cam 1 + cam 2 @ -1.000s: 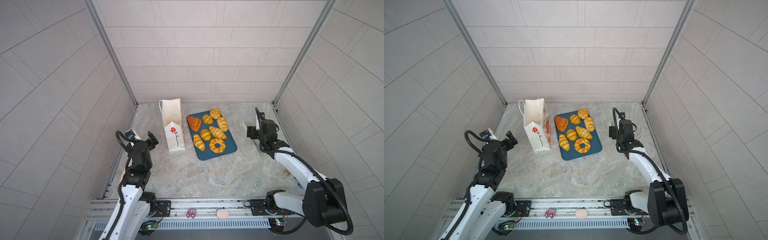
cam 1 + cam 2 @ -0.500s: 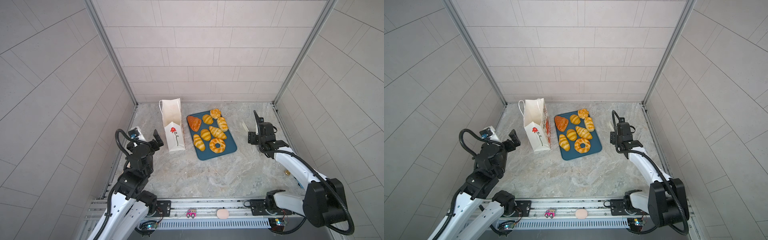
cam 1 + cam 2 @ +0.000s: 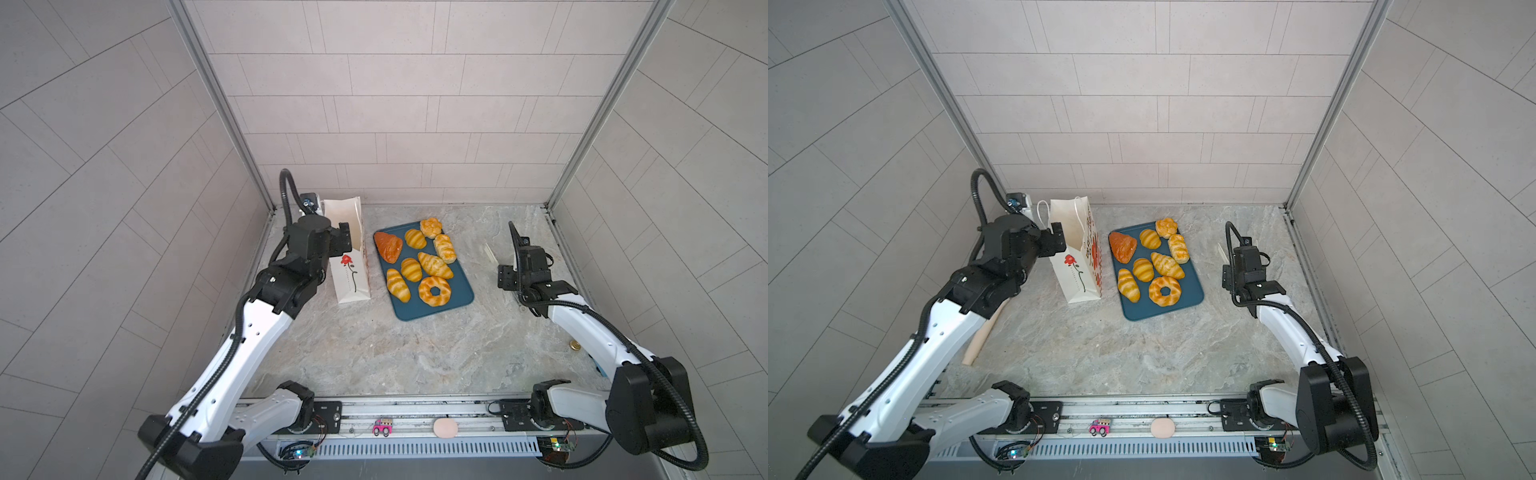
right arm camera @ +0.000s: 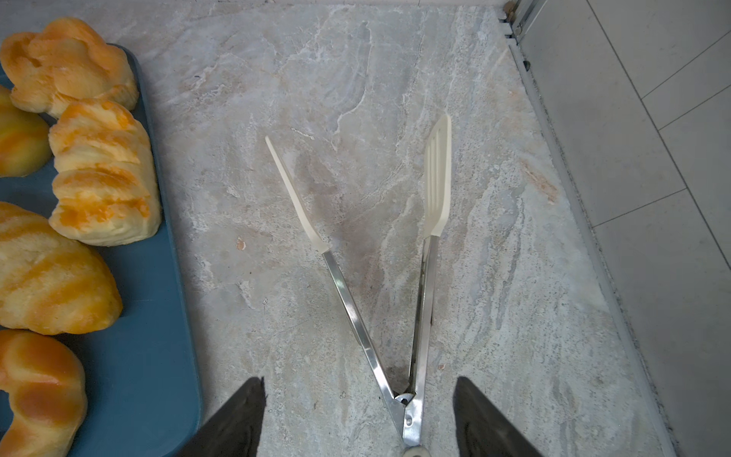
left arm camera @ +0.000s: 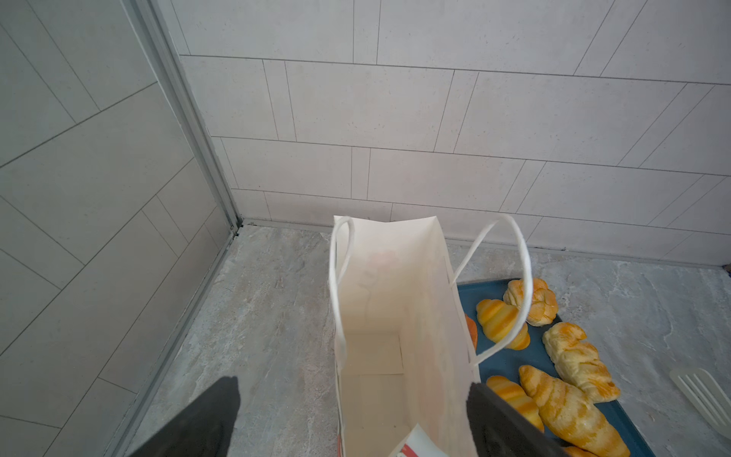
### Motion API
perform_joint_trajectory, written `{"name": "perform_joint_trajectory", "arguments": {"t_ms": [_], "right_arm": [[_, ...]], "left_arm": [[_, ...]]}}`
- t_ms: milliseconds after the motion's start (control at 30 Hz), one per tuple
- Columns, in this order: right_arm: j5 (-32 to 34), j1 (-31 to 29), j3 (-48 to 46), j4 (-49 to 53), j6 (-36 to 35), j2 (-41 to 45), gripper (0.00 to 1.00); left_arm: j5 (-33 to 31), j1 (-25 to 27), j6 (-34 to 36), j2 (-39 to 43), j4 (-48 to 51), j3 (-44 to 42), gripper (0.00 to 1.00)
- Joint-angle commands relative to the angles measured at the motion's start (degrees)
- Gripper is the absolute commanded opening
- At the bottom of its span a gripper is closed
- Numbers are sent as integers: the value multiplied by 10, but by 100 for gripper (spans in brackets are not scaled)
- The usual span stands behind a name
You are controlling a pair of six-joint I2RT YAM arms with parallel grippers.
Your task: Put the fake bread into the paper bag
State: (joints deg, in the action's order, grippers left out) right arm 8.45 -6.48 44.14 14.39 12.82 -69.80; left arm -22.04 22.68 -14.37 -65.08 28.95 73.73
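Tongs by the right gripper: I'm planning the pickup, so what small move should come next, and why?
Probably lower the right gripper and close on the tongs near their hinge: its open jaws straddle that hinge without touching, and the fake bread lies on the tray.

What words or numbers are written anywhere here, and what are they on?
No text here can be read.
On the tall white paper bag, side panel: red print, too blurred to read.
On the bag's front: only a red flower, no words.
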Motion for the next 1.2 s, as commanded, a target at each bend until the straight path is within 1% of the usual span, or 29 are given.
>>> {"name": "perform_joint_trajectory", "arguments": {"t_ms": [0, 133, 233, 400, 633, 867, 1167], "right_arm": [[26, -3, 12, 24, -3, 5, 77], [33, -3, 10, 27, -11, 8, 78], [36, -3, 5, 22, -12, 6, 78], [50, -1, -4, 13, -15, 0, 79], [55, -1, 1, 13, -15, -5, 79], [64, 1, 1, 17, -16, -4, 80], [76, 7, 0, 26, -14, 0, 81]], "left_arm": [[21, -20, -30, -28, 79, 40, 92], [31, -33, -49, -56, 95, 58, 86], [42, -46, -61, -68, 93, 58, 83], [62, -64, -73, -88, 93, 58, 75], [92, -85, -79, -124, 96, 64, 50], [116, -102, -79, -145, 83, 63, 35], [140, -116, -85, -173, 68, 70, 6]]}}
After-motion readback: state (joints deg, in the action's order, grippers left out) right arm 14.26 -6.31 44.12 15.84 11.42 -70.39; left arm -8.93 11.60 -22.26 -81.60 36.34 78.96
